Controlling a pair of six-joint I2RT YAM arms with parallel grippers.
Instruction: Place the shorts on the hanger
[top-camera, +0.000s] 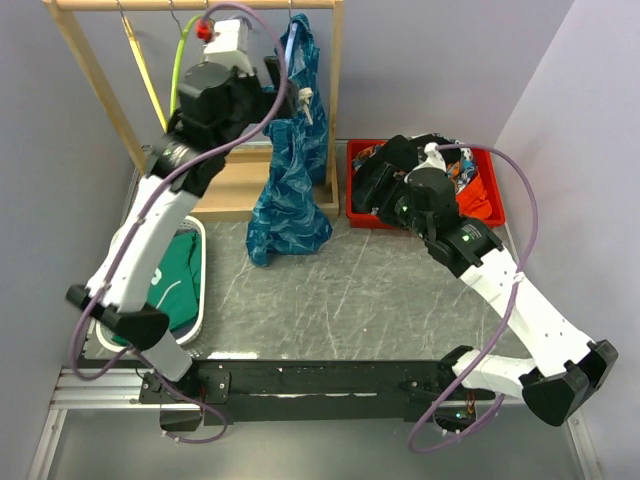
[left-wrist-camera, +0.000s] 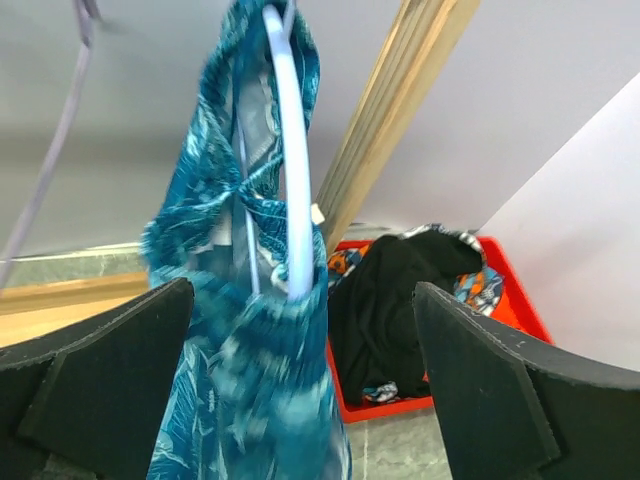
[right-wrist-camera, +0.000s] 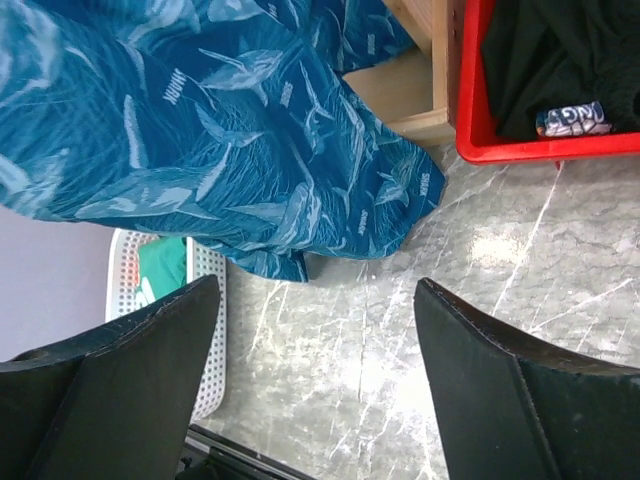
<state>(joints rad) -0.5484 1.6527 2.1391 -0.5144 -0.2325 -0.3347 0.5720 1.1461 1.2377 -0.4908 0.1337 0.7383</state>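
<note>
The shorts are seen draped over the hanger at the wooden rack, with their lower end hanging above the table. The left gripper is held spread, and the shorts are framed between its fingers with a gap only on the right side. The right gripper is likewise spread and empty above the table, with the shorts' hem hanging ahead of it.

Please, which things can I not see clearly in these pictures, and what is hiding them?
- Hanger hook: left wrist view, cut off by the top edge.
- Left gripper: top view, partly hidden under its cable.
- Bin contents: top view, partly covered by the right arm.
- Shirt: top view, partly under the left arm; right wrist view, only a sliver past the shorts.
</note>
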